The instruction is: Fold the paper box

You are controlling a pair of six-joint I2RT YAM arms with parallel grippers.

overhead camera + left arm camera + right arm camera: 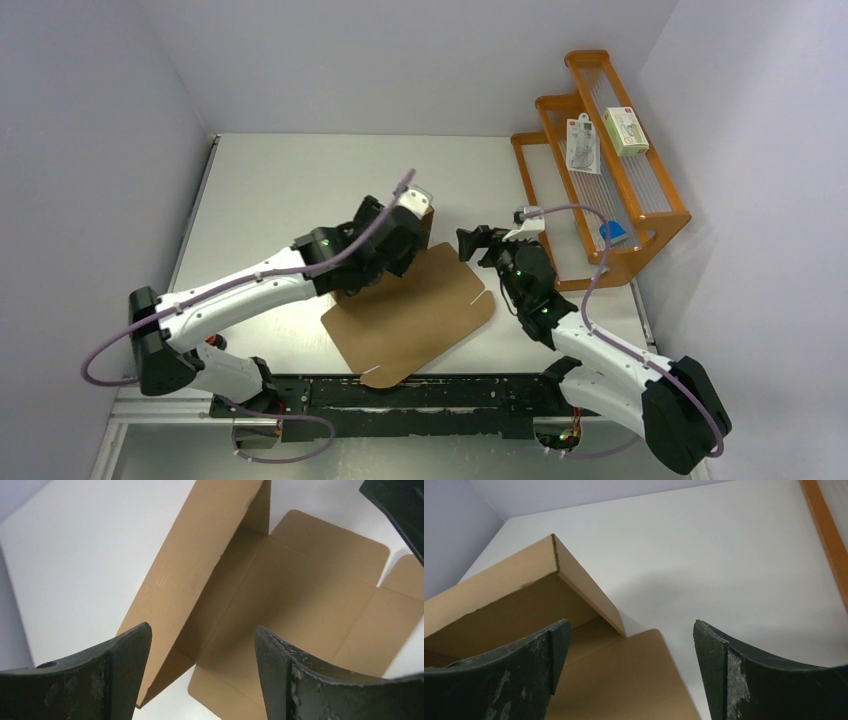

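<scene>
Paper box [410,315] sits mid-tabletop [260,190]: near panel lies flat, far wall stands raised with a folded corner. Left gripper [200,632] hangs jaws apart above that wall; right gripper [631,625], jaws apart, is just beside the corner; neither holds anything. Best approach, I judge: brace the wall with one gripper and press the corner flap along its crease with the other.

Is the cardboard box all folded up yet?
Partly: one wall of the paper box stands up; its other panels lie flat on the table.

Robotics lab cell, white walls [400,60], white table [290,180], rail-mounted arms [240,290]
</scene>
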